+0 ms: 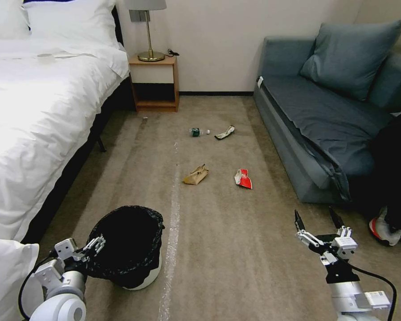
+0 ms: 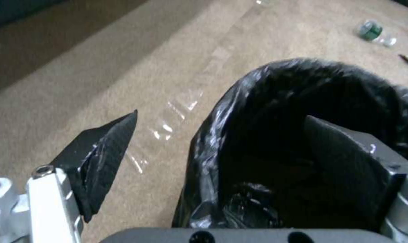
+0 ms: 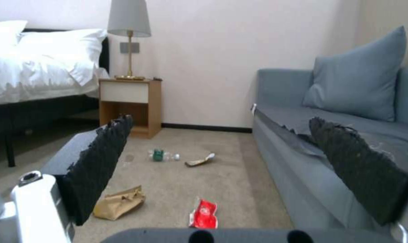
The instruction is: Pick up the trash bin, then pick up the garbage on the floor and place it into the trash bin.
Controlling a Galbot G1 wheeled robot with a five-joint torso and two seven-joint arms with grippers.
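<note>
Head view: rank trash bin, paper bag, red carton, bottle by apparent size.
1. trash bin, much the largest, though nearest the camera.
2. paper bag.
3. red carton, slightly smaller than the bag.
4. bottle, smallest, but farthest away, so unsure.

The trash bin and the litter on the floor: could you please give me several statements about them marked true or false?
1. The left gripper straddles the trash bin rim, one finger inside. True.
2. The right gripper holds the red-and-white carton. False: it is open and empty, and the carton lies on the carpet.
3. The bottle lies farther from the robot than the paper bag. True.
4. The wrapper is in the bin. False: it lies on the floor beside the bottle.
</note>
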